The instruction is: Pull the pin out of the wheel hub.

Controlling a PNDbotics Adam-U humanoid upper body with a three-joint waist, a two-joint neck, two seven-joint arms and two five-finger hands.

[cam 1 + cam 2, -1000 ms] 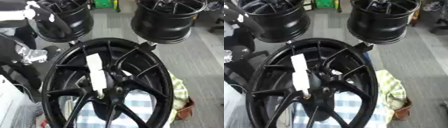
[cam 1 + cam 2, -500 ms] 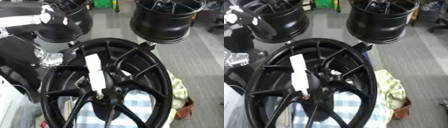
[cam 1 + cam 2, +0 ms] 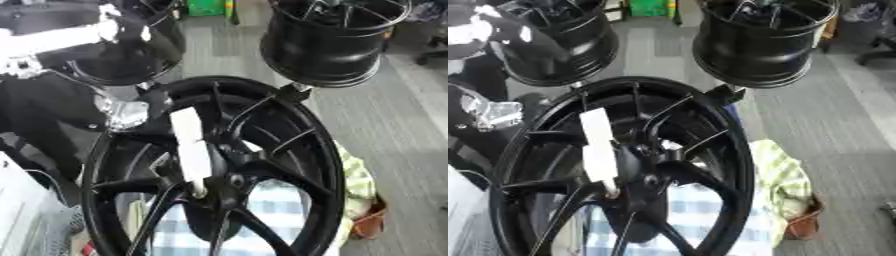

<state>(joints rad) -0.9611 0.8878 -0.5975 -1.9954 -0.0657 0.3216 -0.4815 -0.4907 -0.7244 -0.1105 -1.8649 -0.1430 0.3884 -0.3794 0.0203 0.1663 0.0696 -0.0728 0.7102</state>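
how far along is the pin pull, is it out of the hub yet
Not out yet. The white pin is seated, its lower end at the hub of the black wheel. In hand: the left arm reaches in from the upper left, but whether its hand is open can't be made out, and nothing grips the pin. Left: grasp it and pull it free.

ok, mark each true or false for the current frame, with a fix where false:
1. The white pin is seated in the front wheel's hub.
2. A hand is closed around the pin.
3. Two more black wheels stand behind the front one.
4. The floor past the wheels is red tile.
1. True. The white pin runs down into the hub of the front wheel.
2. False. No hand touches the pin; only the left arm and its hand show, at the upper left.
3. True. A left rear wheel and a right rear wheel stand behind.
4. False. The floor is grey.
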